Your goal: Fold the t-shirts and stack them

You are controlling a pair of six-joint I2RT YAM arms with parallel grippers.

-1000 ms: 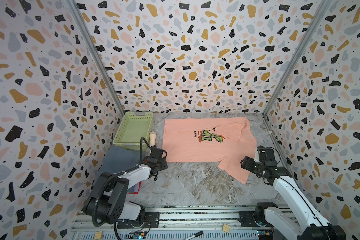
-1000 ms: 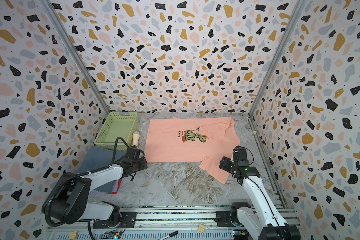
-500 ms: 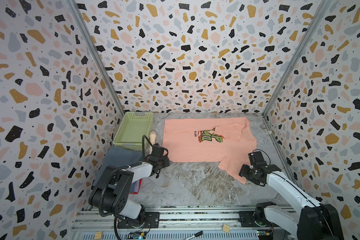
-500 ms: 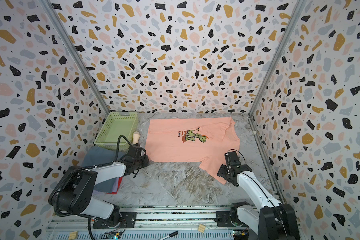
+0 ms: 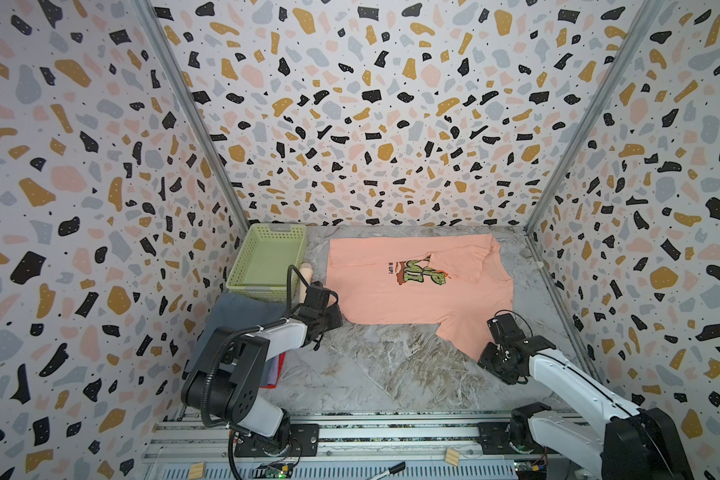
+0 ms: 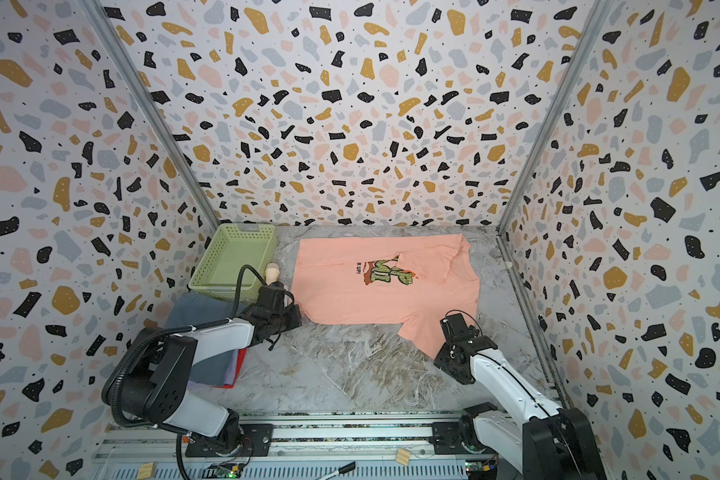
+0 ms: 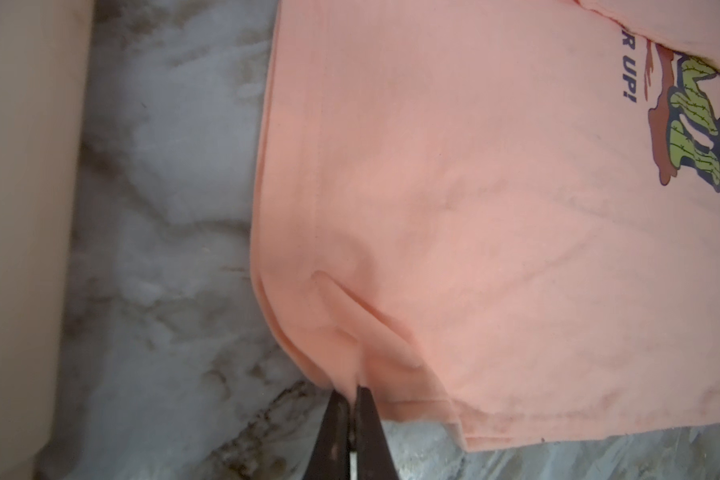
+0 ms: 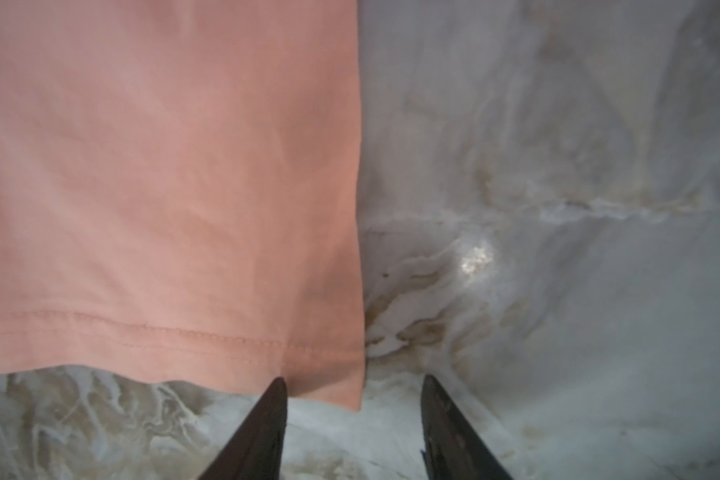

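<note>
A salmon-peach t-shirt [image 5: 416,291] with a green print lies spread on the marble table in both top views, its far sleeve folded over the print. My left gripper [image 7: 352,392] is shut on the shirt's hem at the near left corner [image 5: 344,318], and the cloth puckers at its tips. My right gripper [image 8: 355,380] is open at the near sleeve [image 5: 466,336], with the sleeve's corner [image 8: 341,390] lying between its fingers. A folded stack sits under my left arm: slate-grey t-shirt [image 5: 242,309] on top, lavender [image 5: 272,370] and red [image 5: 282,360] edges below.
A pale green basket [image 5: 267,257] stands at the back left by the wall. A beige wooden stick [image 5: 307,272] lies between it and the shirt. Patterned walls close three sides. A metal rail [image 5: 391,432] with the arm bases runs along the front.
My left gripper has moved to the shirt's near left corner and shut on the hem. My right gripper has dropped to the sleeve's corner and its fingers have narrowed.
</note>
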